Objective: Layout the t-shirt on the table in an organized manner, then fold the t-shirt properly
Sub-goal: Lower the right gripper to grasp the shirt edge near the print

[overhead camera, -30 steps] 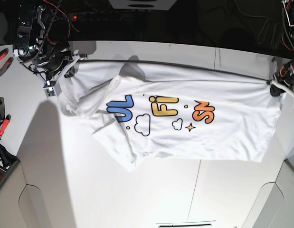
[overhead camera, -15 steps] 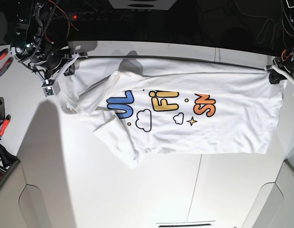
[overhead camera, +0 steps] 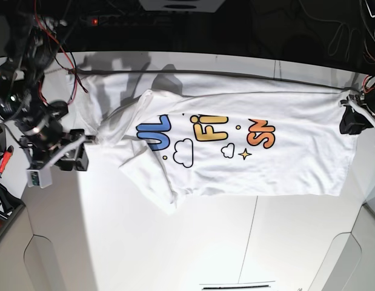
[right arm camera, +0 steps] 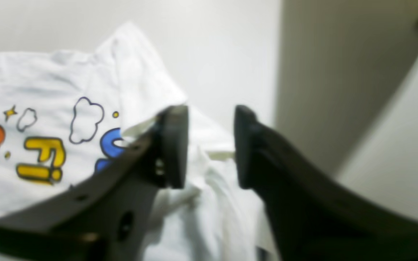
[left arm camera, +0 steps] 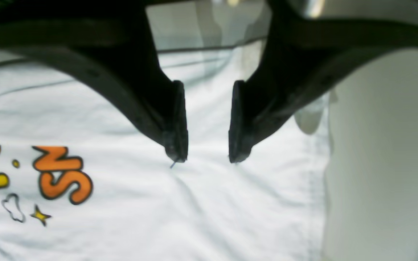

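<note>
T-shirt (overhead camera: pixel 235 151) lies spread print-up along the far edge of the tabletop (overhead camera: pixel 175 242); one end is bunched and folded over, the other end flat. Left gripper (left arm camera: pixel 205 159) has jaws spread, empty, above the flat end's hem. Right gripper (right arm camera: pixel 209 145) has jaws spread, nothing pinched, above the crumpled end. 2 grippers sit at opposite shirt ends.

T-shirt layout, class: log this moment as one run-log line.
left gripper: open above hem end | right gripper: open above bunched sleeve end | t-shirt: print up, sleeve end crumpled | table: shirt lying across
</note>
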Motion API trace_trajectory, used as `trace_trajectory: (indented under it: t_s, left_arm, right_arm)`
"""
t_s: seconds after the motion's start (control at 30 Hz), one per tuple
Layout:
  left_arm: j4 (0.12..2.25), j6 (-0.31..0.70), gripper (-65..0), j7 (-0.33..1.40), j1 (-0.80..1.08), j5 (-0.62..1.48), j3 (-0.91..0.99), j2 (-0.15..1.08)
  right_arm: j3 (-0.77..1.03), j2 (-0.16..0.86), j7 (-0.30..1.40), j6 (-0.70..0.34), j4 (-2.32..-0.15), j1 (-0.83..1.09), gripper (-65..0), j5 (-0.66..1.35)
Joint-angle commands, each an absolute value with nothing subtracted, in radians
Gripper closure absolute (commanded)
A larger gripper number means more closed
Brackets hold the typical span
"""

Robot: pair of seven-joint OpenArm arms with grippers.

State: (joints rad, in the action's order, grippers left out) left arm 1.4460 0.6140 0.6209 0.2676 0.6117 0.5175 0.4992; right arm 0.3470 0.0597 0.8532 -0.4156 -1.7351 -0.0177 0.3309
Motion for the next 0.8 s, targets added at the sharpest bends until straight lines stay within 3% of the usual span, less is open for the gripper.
trace_trajectory:
  t_s: [0.0,0.3,0.77]
  left_arm:
    - [1.461,0.618,-22.7,0.603,0.263,0.625,0.525,0.521]
    - [1.461,0.618,-22.7,0.603,0.263,0.625,0.525,0.521]
    - [1.461,0.618,-22.7,0.604,0.263,0.624,0.525,0.521]
  right_arm:
    - [0.349,0.058,0.831,-0.414,-1.698,-0.063,-27.4,0.361]
    - [0.316,-0.030,0.865,-0.452,-1.282,-0.252,-29.7,0.490]
    - [0.303,-0.102,0.882,-0.426,-1.220,-0.275,-29.4,0.489]
